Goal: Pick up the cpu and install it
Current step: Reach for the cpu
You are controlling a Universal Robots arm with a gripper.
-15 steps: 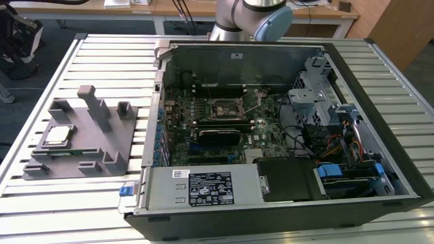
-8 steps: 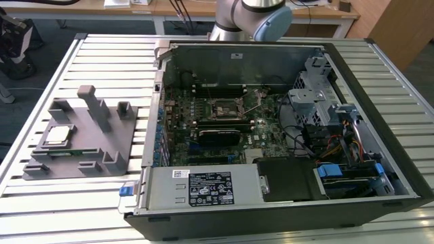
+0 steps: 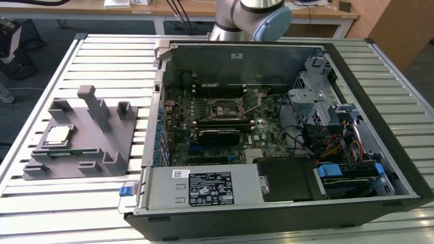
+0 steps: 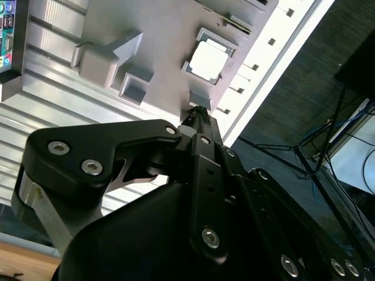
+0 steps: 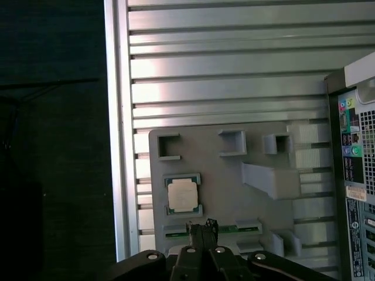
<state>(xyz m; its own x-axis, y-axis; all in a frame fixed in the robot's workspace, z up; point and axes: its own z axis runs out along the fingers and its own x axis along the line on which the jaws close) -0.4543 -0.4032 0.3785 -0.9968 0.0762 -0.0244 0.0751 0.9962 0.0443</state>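
Silver arm (image 3: 227, 23) with pale blue joint cap (image 3: 277, 23); black claw (image 4: 196, 112) dotted with silver screws (image 4: 94, 168).

1 arm (image 3: 252, 19) aloft, gripper (image 5: 202, 225) pointing downward, jaws pressed together

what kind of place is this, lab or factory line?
Probably a robotics lab bench: an open PC case on a slatted metal table, a grey fixture holding the cpu, office desks behind.
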